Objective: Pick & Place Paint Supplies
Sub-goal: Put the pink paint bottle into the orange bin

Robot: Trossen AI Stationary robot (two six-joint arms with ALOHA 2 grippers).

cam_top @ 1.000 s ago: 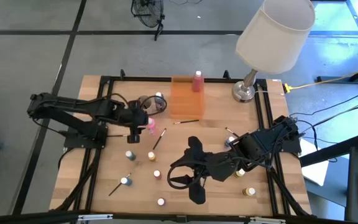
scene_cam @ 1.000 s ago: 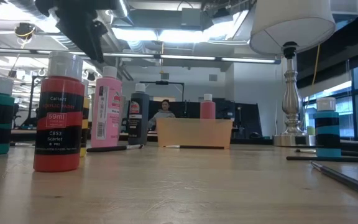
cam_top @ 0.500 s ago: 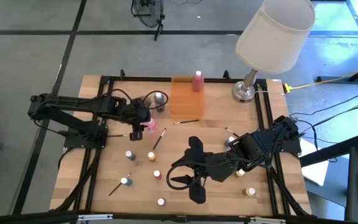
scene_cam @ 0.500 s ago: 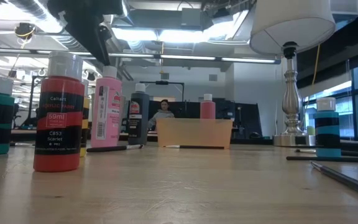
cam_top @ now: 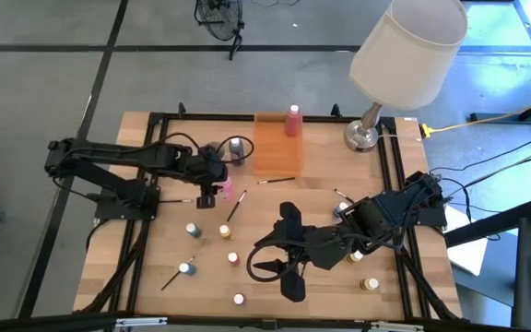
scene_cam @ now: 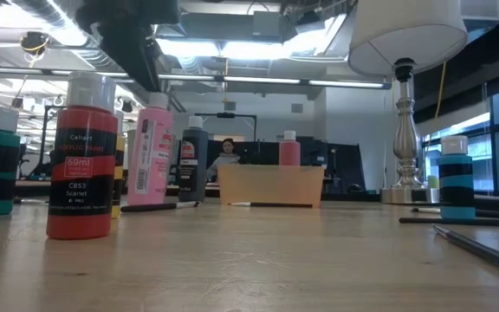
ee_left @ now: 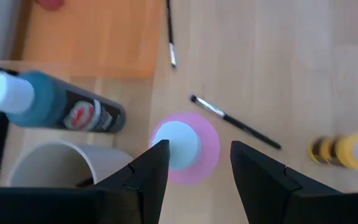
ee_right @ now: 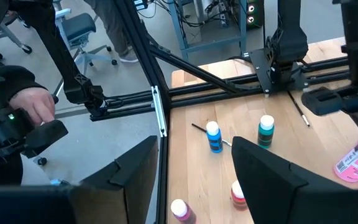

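Left gripper [cam_top: 209, 191] hangs directly above the pink squeeze bottle [cam_top: 226, 189], which stands upright at about 10 o'clock from table centre, just short of the orange tray [cam_top: 267, 157]. In the left wrist view I look straight down on the white cap [ee_left: 178, 144], ringed by the pink body, sitting in the gap between my two dark fingers [ee_left: 146, 177]. Jaws are spread wider than the cap and touch nothing; nothing is held.

Key relation: the bottle's long axis is vertical and runs straight down the line of approach, so I judge the next move to be a plain descent, then a squeeze across the round body. The left arm is much the nearer.

Right gripper [cam_top: 289, 254] waits near 6 o'clock, fingers parted and empty.

Neighbours crowd the target: a dark-labelled bottle with teal shoulder [ee_left: 58, 110] stands upright close by, a grey cup [ee_left: 51, 173] beside it, and a thin dark paintbrush [ee_left: 235, 122] on the wood close to the pink bottle.

Materials: smooth plastic bottle with paper label [scene_cam: 150, 156], cylindrical, probably slightly soft. Light wood-grain table [cam_top: 275, 286]. Another pink bottle [cam_top: 293, 120] stands in the tray.
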